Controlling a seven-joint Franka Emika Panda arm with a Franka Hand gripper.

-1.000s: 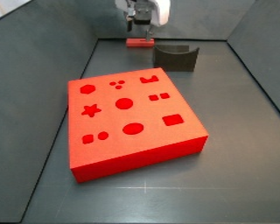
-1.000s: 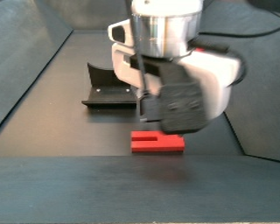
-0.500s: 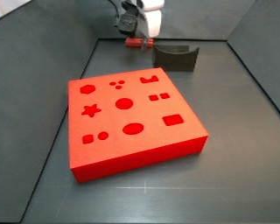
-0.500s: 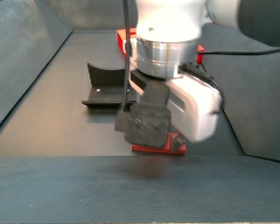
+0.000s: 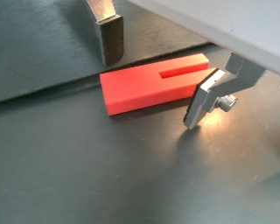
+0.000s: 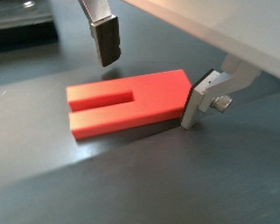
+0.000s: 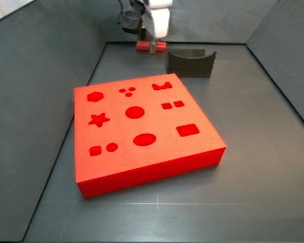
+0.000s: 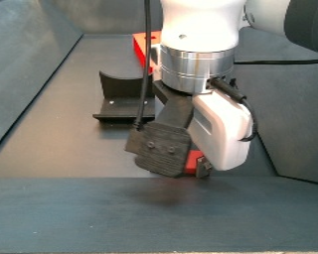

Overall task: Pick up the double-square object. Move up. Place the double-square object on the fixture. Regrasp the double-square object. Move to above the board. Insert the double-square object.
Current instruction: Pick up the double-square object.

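fingers (image 5: 108, 39): two flat silver plates with dark pads, spread wide, one on each long side of the double-square object (image 5: 160, 81); nothing gripped. in both wrist views a gap shows between the far pad and the piece, while the near plate (image 6: 205, 98) stands close against the piece's edge (contact there cannot be confirmed).

gripper (image 5: 160, 70): lowered to floor level, straddling the piece; in a side view its body (image 8: 202, 109) hides nearly all of the piece, only a red sliver showing at its foot.

double-square object (image 6: 125, 103): small flat red block with a slot cut into one end, lying flat on the dark floor (image 6: 143, 188), not lifted. in a side view it sits at the far end of the tray (image 7: 149, 44), just beside the fixture.

fixture (image 7: 192, 62): dark notched block, unoccupied, near the piece and apart from it.

board (image 7: 142, 133): large red slab with shaped holes, well apart from the gripper, nearer the camera in that side view.

step in hand: the first, picking up; judged at the pre-grasp stage, jaws in place but not closed.

next move calls for: closing the fingers squarely on the long sides, keeping the piece level, then a straight lift clear of the floor before carrying it to the fixture.
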